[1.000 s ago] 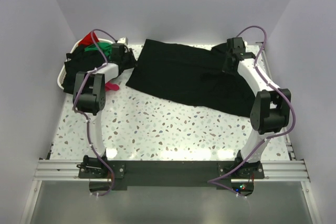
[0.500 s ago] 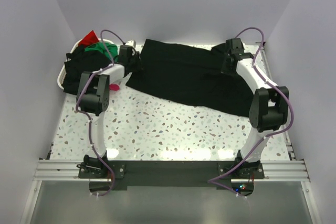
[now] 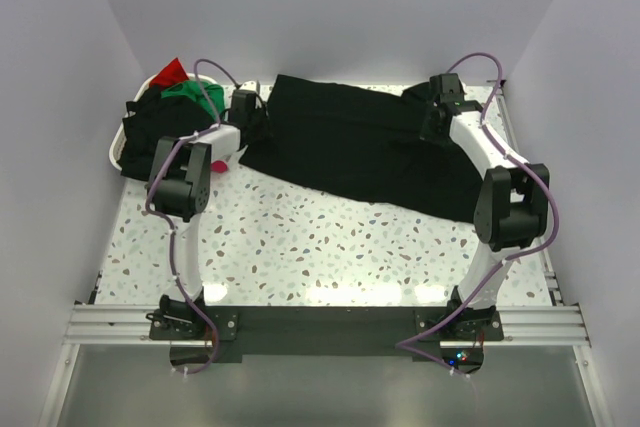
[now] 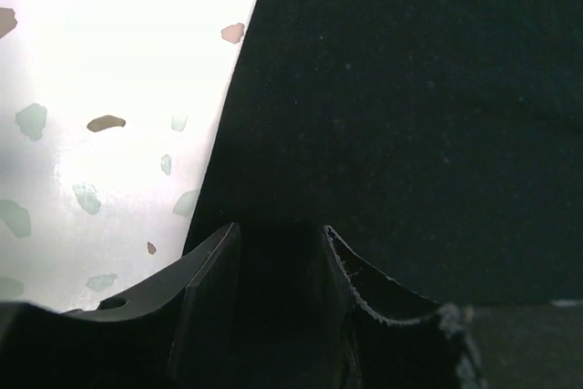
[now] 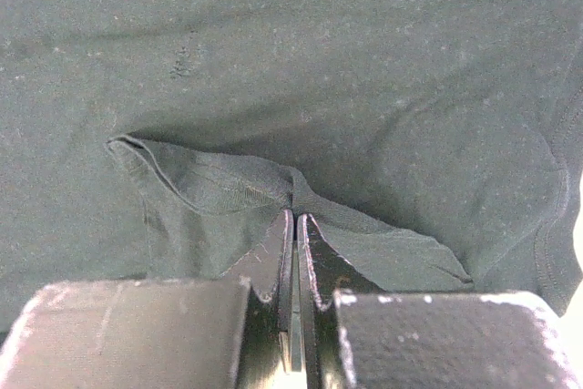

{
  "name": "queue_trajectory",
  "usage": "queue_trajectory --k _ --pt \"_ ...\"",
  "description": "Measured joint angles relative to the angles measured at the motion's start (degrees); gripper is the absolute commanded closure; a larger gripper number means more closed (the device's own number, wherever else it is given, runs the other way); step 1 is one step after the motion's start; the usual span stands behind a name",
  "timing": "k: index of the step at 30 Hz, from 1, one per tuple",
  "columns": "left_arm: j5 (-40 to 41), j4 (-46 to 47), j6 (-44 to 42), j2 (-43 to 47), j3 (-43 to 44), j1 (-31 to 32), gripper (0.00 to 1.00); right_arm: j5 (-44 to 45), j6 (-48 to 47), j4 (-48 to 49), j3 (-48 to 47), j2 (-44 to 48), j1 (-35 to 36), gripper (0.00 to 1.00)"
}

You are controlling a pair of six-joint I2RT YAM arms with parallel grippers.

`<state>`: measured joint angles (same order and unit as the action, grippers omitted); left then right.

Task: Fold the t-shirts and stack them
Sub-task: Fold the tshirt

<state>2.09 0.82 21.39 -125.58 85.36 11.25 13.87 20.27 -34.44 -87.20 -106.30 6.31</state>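
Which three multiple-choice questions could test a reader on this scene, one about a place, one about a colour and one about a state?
1. Where does the white basket stand?
A) at the far left of the table
B) at the near right corner
C) in the centre

2. What colour is the spread t-shirt?
A) red
B) white
C) black

3. How is the right gripper?
A) wide open
B) shut on a fold of the spread t-shirt
C) shut on the basket rim

Answers:
1 A, the top view shows it at the far left edge.
2 C, the top view shows it black.
3 B, its wrist view shows the jaws closed, pinching cloth.
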Motion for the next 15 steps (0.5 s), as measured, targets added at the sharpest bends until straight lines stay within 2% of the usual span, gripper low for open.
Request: queue_trajectory --k 6,9,10,15 --pt "2.1 1.0 -0.1 0.8 -1.6 0.5 0.59 -0.1 0.0 0.2 0.0 -0.2 0.0 1.00" --pt "3.0 1.2 -0.5 1.3 -2.5 0.6 0.71 -0.1 0.0 0.2 0.0 -0.3 0.0 1.00" --pt "3.3 1.2 -0.7 1.3 -2.6 0.6 0.78 -0.1 0.0 0.2 0.0 -0.3 0.0 1.00" --pt "4.3 1.1 -1.5 1.3 -2.8 0.6 0.92 -0.1 0.0 0.2 0.0 -0.3 0.0 1.00"
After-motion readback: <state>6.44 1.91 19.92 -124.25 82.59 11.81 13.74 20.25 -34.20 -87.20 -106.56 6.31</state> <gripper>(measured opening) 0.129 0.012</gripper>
